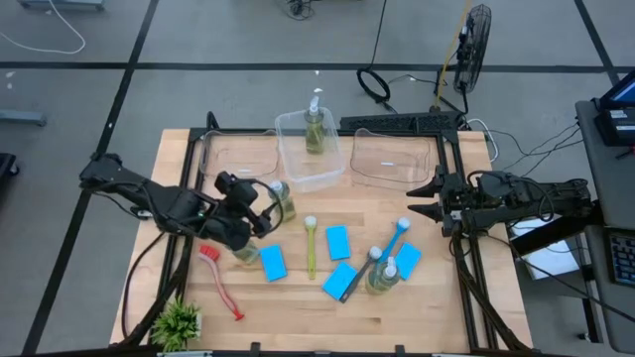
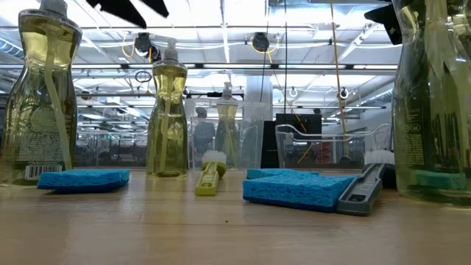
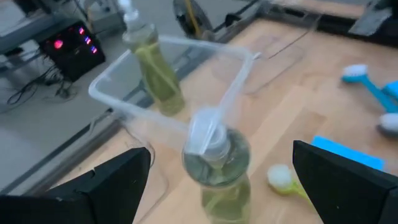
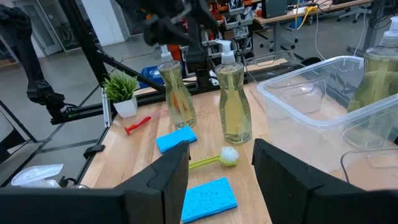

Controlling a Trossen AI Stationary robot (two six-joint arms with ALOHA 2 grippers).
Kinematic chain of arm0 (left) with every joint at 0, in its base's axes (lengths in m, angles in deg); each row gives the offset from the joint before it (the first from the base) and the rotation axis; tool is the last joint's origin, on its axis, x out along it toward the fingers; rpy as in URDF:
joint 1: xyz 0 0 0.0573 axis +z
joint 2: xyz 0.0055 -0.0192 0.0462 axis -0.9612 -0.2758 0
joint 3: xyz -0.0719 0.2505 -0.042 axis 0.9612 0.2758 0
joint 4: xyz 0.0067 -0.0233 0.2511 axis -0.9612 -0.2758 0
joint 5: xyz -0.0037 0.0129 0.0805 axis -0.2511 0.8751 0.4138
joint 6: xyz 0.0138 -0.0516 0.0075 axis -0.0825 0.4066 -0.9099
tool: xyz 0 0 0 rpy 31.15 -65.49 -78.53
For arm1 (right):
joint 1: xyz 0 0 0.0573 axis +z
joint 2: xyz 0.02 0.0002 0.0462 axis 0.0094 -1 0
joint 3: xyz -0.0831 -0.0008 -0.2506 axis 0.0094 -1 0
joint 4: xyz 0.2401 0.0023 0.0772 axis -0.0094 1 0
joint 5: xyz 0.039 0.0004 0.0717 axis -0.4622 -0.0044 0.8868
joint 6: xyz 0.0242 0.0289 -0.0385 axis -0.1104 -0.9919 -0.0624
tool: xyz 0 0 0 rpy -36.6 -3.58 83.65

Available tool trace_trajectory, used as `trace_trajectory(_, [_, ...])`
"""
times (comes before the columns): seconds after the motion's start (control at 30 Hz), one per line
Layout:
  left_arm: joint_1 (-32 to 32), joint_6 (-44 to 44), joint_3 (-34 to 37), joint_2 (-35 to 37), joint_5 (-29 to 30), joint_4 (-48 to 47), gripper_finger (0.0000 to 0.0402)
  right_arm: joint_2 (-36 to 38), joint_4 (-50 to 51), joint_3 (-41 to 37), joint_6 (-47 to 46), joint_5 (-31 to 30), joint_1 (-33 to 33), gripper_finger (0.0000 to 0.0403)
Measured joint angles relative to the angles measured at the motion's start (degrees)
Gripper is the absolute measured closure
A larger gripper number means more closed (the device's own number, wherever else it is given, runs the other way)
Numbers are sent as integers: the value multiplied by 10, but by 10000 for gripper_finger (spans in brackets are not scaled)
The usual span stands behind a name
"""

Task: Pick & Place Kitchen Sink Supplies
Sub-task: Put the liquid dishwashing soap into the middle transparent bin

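Bottle (image 3: pixel 217 162) between open left claw (image 3: pixel 221 186) fingers.

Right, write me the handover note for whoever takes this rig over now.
Left gripper: open, at a pump bottle in front of the middle tub, not gripping it.
Right gripper: open, empty, at the table's right side.
Done: one bottle stands in the middle tub.
Left: three bottles, four blue sponges, the red brush, yellow-green brush, blue brush and grey brush, all on the table.
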Motion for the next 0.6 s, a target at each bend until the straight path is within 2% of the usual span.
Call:
trace_trajectory(0.33, [10,26,47,2,19,25,9,0,0,0,0,0,0,236])
trace_trajectory(0.5, [35,-33,75,1,14,111,9,0,0,0,0,0,0,236])
trace_trajectory(0.6, [57,-77,92,1,-10,162,9,0,0,0,0,0,0,236])
